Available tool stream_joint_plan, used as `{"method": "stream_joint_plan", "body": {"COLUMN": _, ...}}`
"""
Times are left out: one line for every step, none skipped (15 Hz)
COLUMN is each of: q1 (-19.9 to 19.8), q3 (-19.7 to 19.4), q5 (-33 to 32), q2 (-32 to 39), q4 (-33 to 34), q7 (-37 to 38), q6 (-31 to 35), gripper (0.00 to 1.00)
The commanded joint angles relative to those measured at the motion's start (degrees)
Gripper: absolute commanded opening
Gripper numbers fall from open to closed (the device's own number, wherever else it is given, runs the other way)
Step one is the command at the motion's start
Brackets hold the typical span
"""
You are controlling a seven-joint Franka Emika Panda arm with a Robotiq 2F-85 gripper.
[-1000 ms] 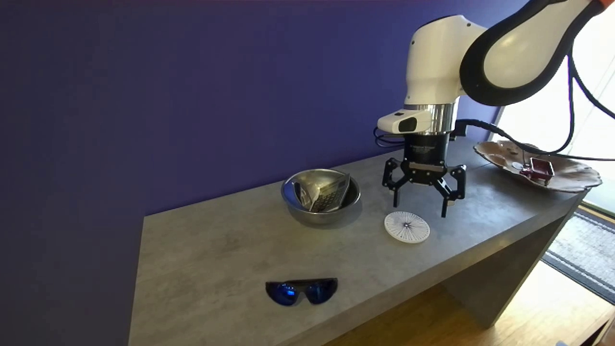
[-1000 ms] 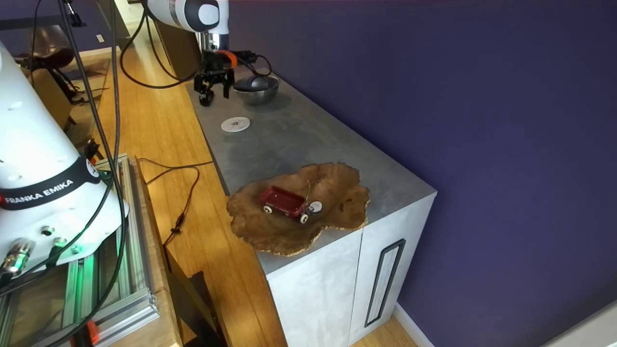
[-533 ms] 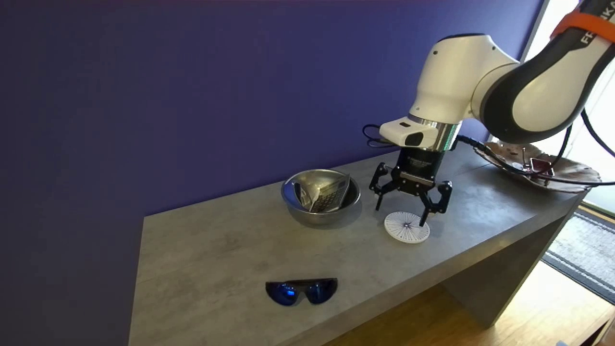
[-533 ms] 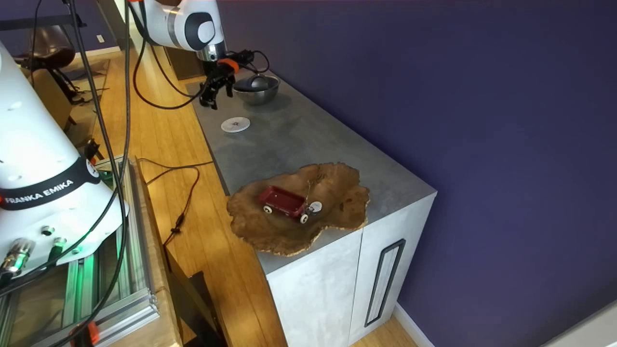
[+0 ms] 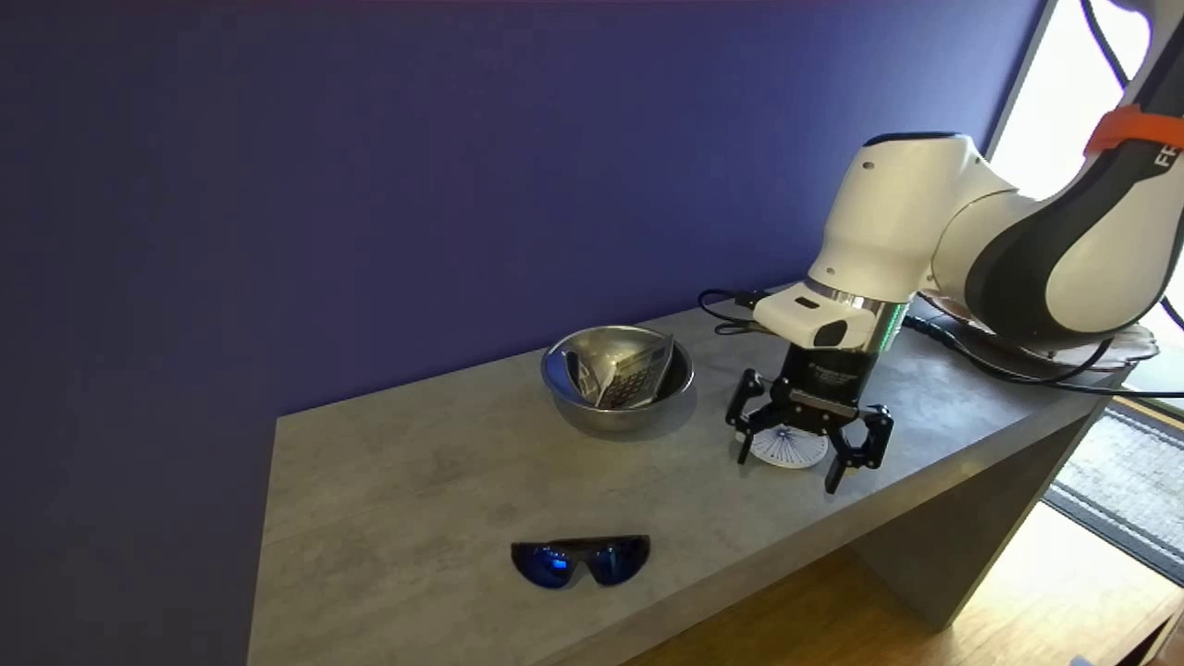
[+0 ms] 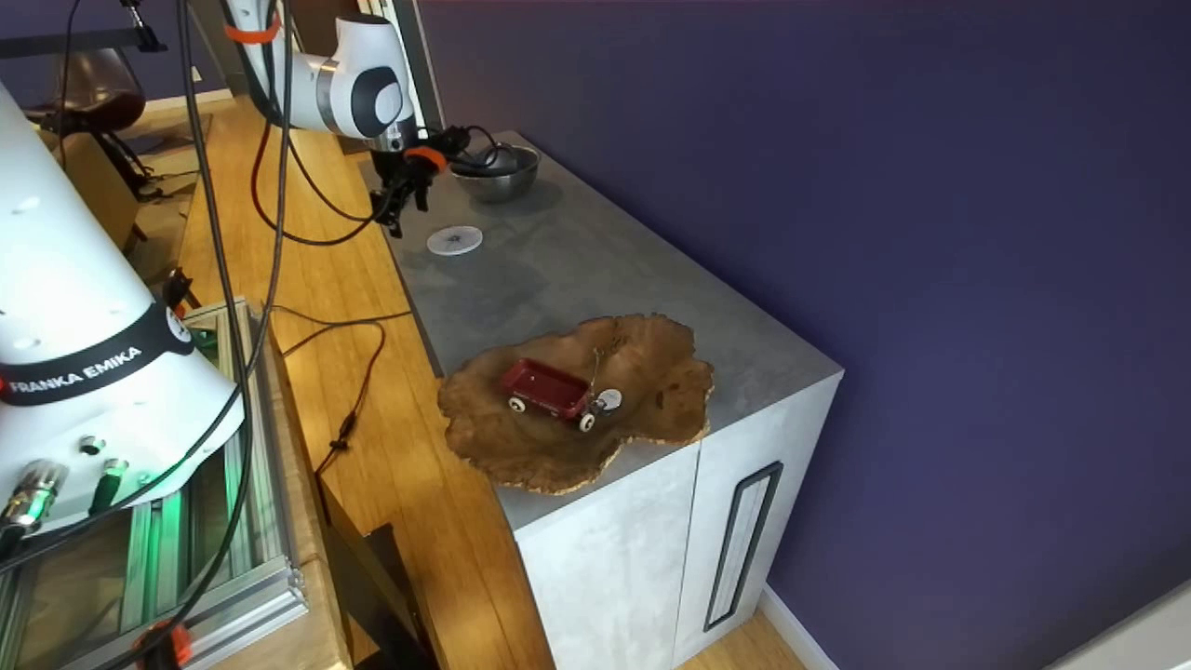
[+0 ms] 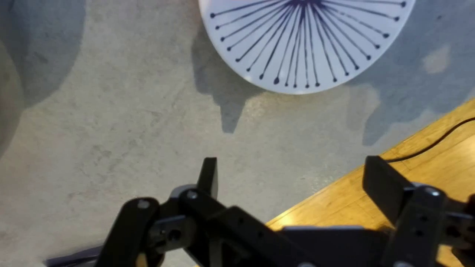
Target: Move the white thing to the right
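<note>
White disc (image 7: 306, 48) lies flat on the grey counter (image 7: 148, 155), unmoved; gripper (image 7: 290, 167), jaws spread, has lowered near but not around it: approach judged under way, realignment likely required

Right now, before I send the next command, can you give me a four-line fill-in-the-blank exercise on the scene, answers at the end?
The jaws hold nothing and stand ____ (open or shut).
In the wrist view, the white disc is cut off by the picture's ____ edge.
The sunglasses have ____ lenses.
The toy wagon in the brown dish has a ____ body.
Missing words: open; top; blue; red.
</note>
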Motion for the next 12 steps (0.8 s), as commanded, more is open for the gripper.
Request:
{"method": "stream_joint_plan", "body": {"q1": -1.19, "q3": 0.70, "q5": -2.65, "q2": 0.40, "q4": 0.18, "q7": 1.98, "q6": -0.24, "gripper": 1.00}}
{"method": "stream_joint_plan", "body": {"q1": -1.25, "q3": 0.73, "q5": -2.72, "q2": 0.40, "q4": 0.18, "q7": 1.98, "q6": -0.24, "gripper": 1.00}}
{"method": "stream_joint_plan", "body": {"q1": -1.26, "q3": 0.77, "q5": -2.72, "q2": 0.42, "q4": 0.31, "q7": 1.99, "q6": -0.38, "gripper": 1.00}}
{"method": "stream_joint_plan", "body": {"q1": -3.29, "q3": 2.75, "q5": -2.20, "q2": 1.39, "q4": 0.74, "q7": 0.56, "q6": -1.37, "gripper": 1.00}}
{"method": "stream_joint_plan", "body": {"q1": -3.00, "q3": 2.41, "q5": -2.19, "q2": 1.37, "q4": 1.06, "q7": 0.96, "q6": -2.25, "gripper": 1.00}}
{"method": "stream_joint_plan", "body": {"q1": -3.60, "q3": 2.86, "q5": -2.08, "q2": 1.70, "q4": 1.42, "q7": 0.69, "q6": -2.83, "gripper": 1.00}}
{"method": "stream_joint_plan", "body": {"q1": -3.73, "q3": 2.60, "q5": -2.23, "q2": 2.09, "q4": 1.90, "q7": 0.61, "q6": -3.09, "gripper": 1.00}}
{"method": "stream_joint_plan", "body": {"q1": -3.57, "q3": 1.89, "q5": -2.57, "q2": 2.36, "q4": 2.33, "q7": 0.66, "q6": -3.26, "gripper": 1.00}}
{"method": "stream_joint_plan", "body": {"q1": -3.07, "q3": 0.70, "q5": -3.07, "q2": 2.29, "q4": 2.59, "q7": 1.01, "q6": -3.17, "gripper": 1.00}}
{"method": "stream_joint_plan", "body": {"q1": -3.08, "q3": 0.17, "q5": -3.46, "q2": 2.57, "q4": 2.99, "q7": 0.88, "q6": -2.79, "gripper": 1.00}}
{"method": "stream_joint_plan", "body": {"q1": -3.21, "q3": -0.17, "q5": -3.78, "q2": 3.00, "q4": 3.53, "q7": 0.69, "q6": -2.84, "gripper": 1.00}}
{"method": "stream_joint_plan", "body": {"q1": -3.38, "q3": -0.28, "q5": -3.95, "q2": 3.36, "q4": 3.93, "q7": 0.60, "q6": -3.05, "gripper": 1.00}}
